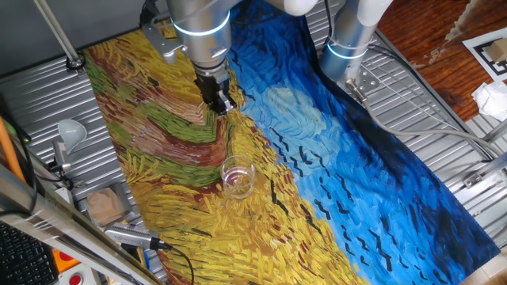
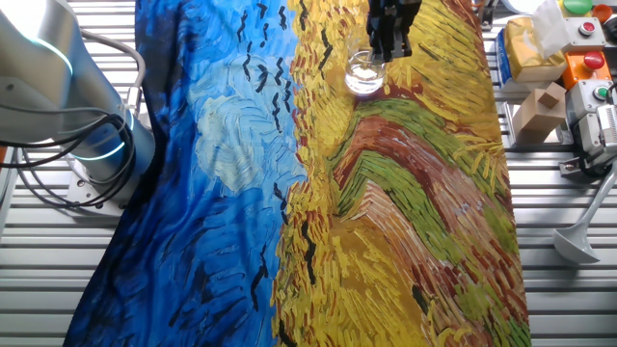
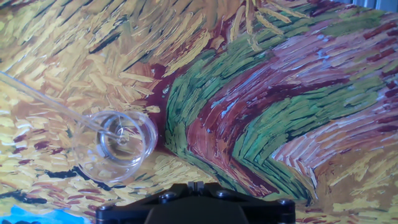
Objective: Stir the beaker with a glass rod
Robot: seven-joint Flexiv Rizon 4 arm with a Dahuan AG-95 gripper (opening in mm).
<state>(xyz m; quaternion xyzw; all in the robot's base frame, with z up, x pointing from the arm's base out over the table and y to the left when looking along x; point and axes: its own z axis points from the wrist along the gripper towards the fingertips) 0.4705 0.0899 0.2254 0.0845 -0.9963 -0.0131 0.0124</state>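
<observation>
The beaker [image 1: 238, 178] is a short clear glass cylinder standing upright on the yellow part of the painted cloth. It also shows in the other fixed view [image 2: 364, 72] and at the lower left of the hand view [image 3: 115, 146]. A thin glass rod [image 3: 56, 106] leans in the beaker, its lower end inside and its upper end running off the left edge. My gripper [image 1: 224, 104] hangs above the cloth just beyond the beaker [image 2: 390, 46]. In the hand view the gripper [image 3: 196, 185] has its jaws together, with nothing visible between them and apart from the rod.
A white ladle [image 1: 71, 133] lies on the metal table beside the cloth [image 2: 578, 241]. A wooden block [image 1: 104, 206] and a button box [image 2: 588, 67] sit on that same side. The arm's base [image 2: 87, 145] stands at the cloth's blue edge.
</observation>
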